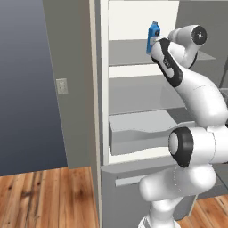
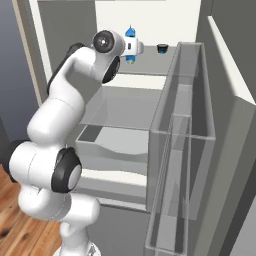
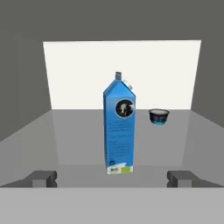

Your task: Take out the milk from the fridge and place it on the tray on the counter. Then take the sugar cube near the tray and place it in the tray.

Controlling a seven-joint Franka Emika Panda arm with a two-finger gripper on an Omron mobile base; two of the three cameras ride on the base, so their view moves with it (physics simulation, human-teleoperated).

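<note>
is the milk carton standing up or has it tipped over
Upright. The milk carton stands on its base on the fridge shelf, gable top pointing up, with the open gripper just short of it.

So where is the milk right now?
The milk stands upright on the fridge's upper shelf, centred ahead of the open gripper in the hand view, with a small dark cup behind to its right.

A printed, matt paperboard milk carton [image 3: 119,127] stands on a smooth, faintly reflective grey fridge shelf [image 3: 65,140]. The door bins [image 2: 185,145] look like clear glossy plastic; the floor [image 1: 44,198] is grained wood.
</note>
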